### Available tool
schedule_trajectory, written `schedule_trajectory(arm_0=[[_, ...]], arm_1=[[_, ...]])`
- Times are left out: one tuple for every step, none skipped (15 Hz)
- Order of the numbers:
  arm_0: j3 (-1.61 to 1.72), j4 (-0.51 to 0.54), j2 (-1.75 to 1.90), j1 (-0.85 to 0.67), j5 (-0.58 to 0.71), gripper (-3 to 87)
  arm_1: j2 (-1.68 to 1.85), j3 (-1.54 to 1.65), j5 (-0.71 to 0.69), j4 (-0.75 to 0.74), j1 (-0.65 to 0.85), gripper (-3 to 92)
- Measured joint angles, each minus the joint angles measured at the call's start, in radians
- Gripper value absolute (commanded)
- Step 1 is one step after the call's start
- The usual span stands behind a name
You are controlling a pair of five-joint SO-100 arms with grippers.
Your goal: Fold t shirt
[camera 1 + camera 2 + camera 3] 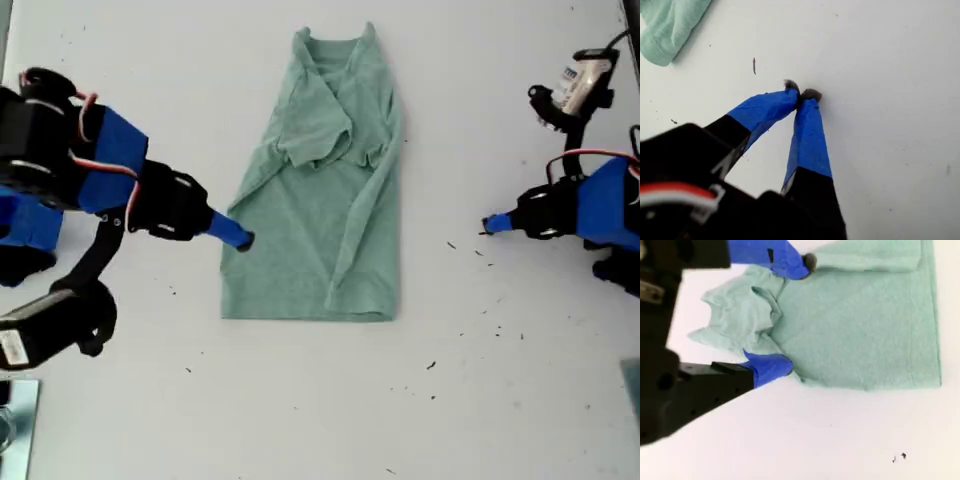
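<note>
Bright, even light washes my white table (300, 420) nearly flat, with only faint soft shadows beside the t shirt (320, 200) in the exterior view. Both wrist views blur the dark arm bodies close to the lens, and the second wrist view looks slightly soft overall.

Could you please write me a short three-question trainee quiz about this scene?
1. True or false: my first tool is shut, with only the bare white table at its tips.
2. Which tool is open at the edge of the pale sage-green cloth t-shirt? A) my first tool B) my second tool
3. Fill in: in the exterior view, my first tool is on the t-shirt's ____ side.
Key: 1 true; 2 B; 3 right.
</note>
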Motion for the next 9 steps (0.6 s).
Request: schedule_trajectory(arm_0=[[0.078,-0.020,0.000,-0.014,-0.008,28.4],[0.160,-0.054,0.000,-0.025,-0.012,28.3],[0.249,-0.112,0.003,-0.029,-0.023,28.3],[0.331,-0.195,0.002,-0.028,-0.037,28.5],[0.408,-0.253,-0.005,-0.028,-0.043,28.5],[0.480,-0.347,-0.025,-0.028,-0.049,28.7],[0.503,-0.416,-0.061,-0.028,-0.054,28.9],[0.502,-0.469,-0.118,-0.018,-0.066,28.6],[0.502,-0.499,-0.189,-0.005,-0.074,25.8]], arm_1=[[0.000,0.000,0.000,0.000,0.000,2.3],[0.000,0.000,0.000,0.000,0.000,2.3],[0.000,0.000,0.000,0.000,0.000,2.3],[0.002,0.000,0.000,0.000,-0.002,2.3],[0.006,0.000,0.000,0.000,-0.011,2.3],[0.006,0.000,0.000,0.000,-0.015,2.3],[0.006,0.000,0.000,0.000,-0.015,2.3],[0.006,0.000,0.000,0.000,-0.015,2.3],[0.006,0.000,0.000,0.000,-0.015,2.3]])
